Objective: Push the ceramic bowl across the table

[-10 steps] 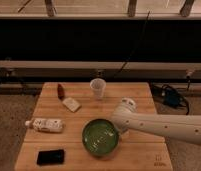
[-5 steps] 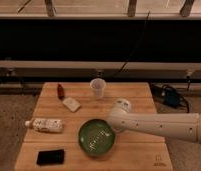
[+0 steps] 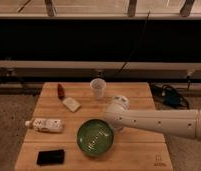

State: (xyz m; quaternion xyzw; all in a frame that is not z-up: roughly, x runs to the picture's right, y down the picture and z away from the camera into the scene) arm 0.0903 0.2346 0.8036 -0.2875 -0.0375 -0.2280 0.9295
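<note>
The green ceramic bowl point(image 3: 95, 136) sits upright on the light wooden table point(image 3: 139, 95), near the front edge and a little left of the middle. My white arm reaches in from the right across the table. Its gripper end point(image 3: 113, 121) is at the bowl's right rim, touching or almost touching it. The arm's own body hides the fingers.
A small white cup point(image 3: 97, 88) stands at the back middle. A small red bottle point(image 3: 60, 90) and a pale bar point(image 3: 71, 104) lie back left. A white bottle point(image 3: 44, 125) lies at the left. A black flat object point(image 3: 50, 157) lies front left. Cables hang behind the table.
My arm has swung left, and the bowl has slid a little to the left with it. The other objects have not moved.
</note>
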